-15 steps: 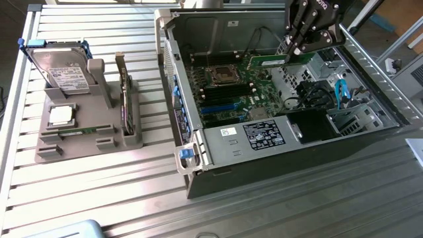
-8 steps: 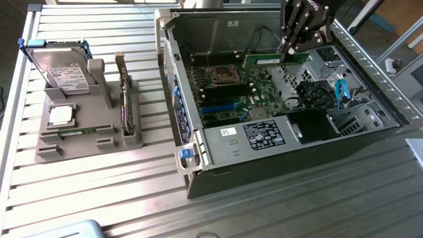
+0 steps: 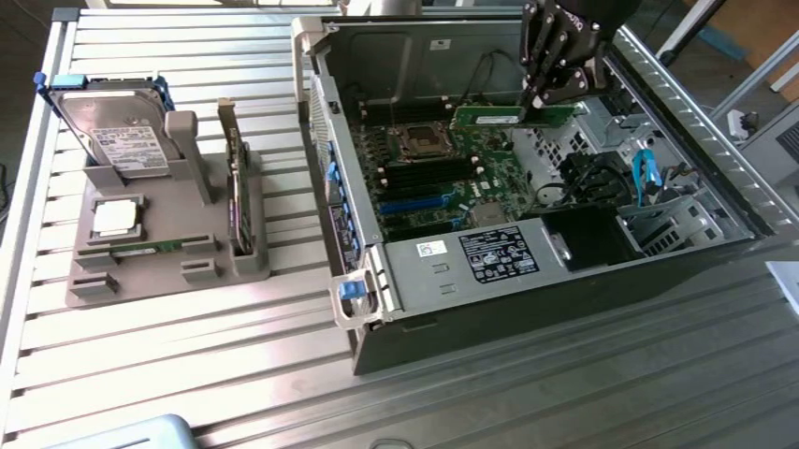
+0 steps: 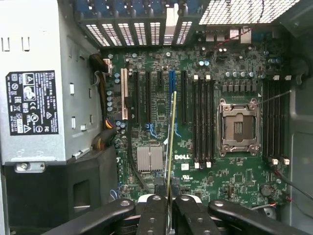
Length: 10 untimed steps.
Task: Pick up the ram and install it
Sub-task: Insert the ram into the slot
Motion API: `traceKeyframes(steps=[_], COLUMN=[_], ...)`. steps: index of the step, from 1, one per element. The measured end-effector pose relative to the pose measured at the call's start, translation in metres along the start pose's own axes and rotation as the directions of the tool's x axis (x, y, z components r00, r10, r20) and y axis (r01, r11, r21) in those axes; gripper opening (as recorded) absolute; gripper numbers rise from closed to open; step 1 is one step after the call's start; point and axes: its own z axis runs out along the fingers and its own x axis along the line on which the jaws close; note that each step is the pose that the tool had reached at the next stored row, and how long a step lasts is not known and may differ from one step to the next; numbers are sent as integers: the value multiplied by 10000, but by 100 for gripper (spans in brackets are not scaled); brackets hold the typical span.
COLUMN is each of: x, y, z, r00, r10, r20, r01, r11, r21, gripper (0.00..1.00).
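Observation:
The ram (image 3: pixel 512 116), a slim green stick, hangs level above the motherboard (image 3: pixel 431 178) inside the open computer case (image 3: pixel 374 309). My gripper (image 3: pixel 545 101) comes down from above and is shut on the stick near its middle. In the wrist view the ram (image 4: pixel 171 147) shows edge-on as a thin yellow-green line running out from between my black fingers (image 4: pixel 152 215), with my gripper (image 4: pixel 169 208) closed on it. It hovers over the board between the black expansion slots (image 4: pixel 146 98) and the long black memory slots (image 4: pixel 203 122), touching neither. The open processor socket (image 4: pixel 238 128) lies beside those slots.
A grey power supply (image 3: pixel 481 257) and black drive cage (image 3: pixel 587 234) fill the case's near end, with blue cables (image 3: pixel 646 173) beside them. On the exterior view's left a grey holder (image 3: pixel 163 271) carries a hard drive (image 3: pixel 119 140), a tall expansion card (image 3: pixel 234 178) and a silver processor chip (image 3: pixel 115 217).

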Motion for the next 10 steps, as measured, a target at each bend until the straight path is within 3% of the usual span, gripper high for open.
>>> traceKeyframes(steps=[10], x=[-64], y=[57], z=[245], r00=[9983], r10=[575], r20=[-22], r01=[-575], r11=[9983], r21=[-1], gripper=[14])
